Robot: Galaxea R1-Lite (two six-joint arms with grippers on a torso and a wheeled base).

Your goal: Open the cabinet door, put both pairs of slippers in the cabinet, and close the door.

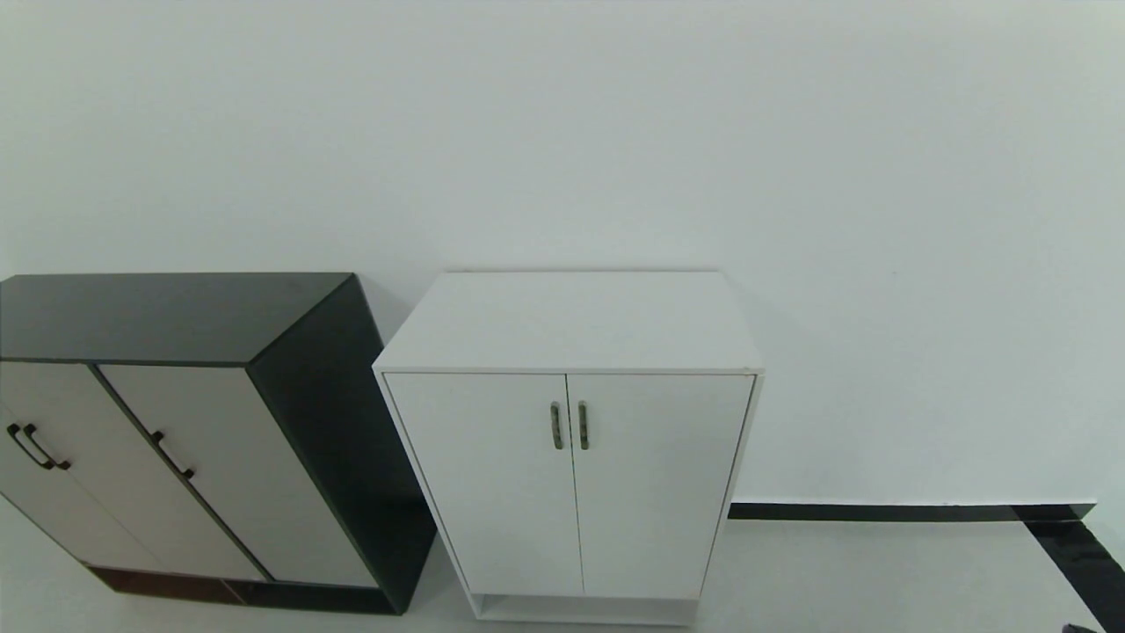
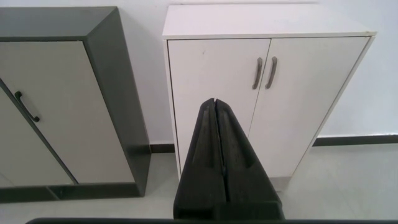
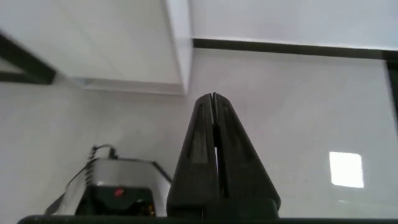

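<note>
Our left gripper (image 2: 216,111), clenched empty, faces the white cabinet (image 2: 211,68), doors shut, from well apart, its upright handles (image 2: 257,73) ahead; our right gripper (image 3: 214,106), clenched too, points at the floor (image 3: 298,124); we judge left nearer.

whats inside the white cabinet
Both doors of the white cabinet are shut, handles side by side at the middle, so its inside is hidden. Only the low open gap beneath them shows, and it looks bare.

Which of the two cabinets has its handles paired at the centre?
The all-white cabinet on the right; the dark-framed cabinet has two black handles close together and a third set apart.
</note>
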